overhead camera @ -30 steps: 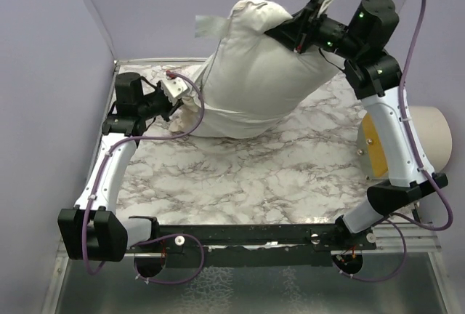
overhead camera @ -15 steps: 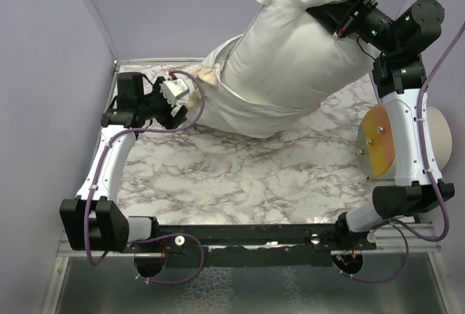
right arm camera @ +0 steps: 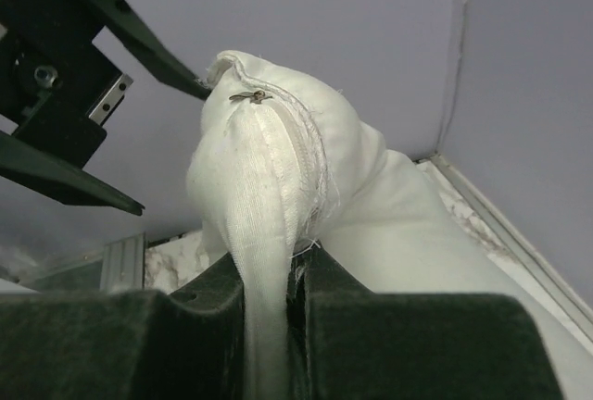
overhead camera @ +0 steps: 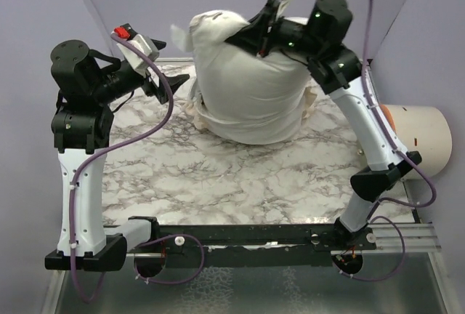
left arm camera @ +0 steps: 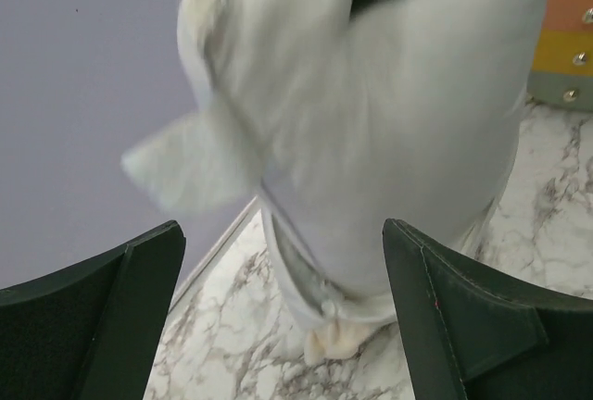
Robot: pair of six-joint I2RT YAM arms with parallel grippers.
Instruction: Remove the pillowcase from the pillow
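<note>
The right claw (overhead camera: 256, 32) is pinching a fold of white fabric at the top seam of the pillow (overhead camera: 251, 85), its jaws pressing tight on the cloth in the right wrist view. The pillow is standing on end at the far middle of the marbled tabletop (overhead camera: 240, 183), with its upper end lifted toward the far wall. The pillowcase (overhead camera: 195, 105) is lying bunched around the pillow's lower end, white face outward, with cream trim showing at the left and right of the base, touching the tabletop. The left claw (overhead camera: 173, 62) is hovering in the air just left of the pillow, jaws spread wide and gripping nothing. In the left wrist view a blurred white flap (left arm camera: 176, 168) is sticking out from the pillow's upper left side.
</note>
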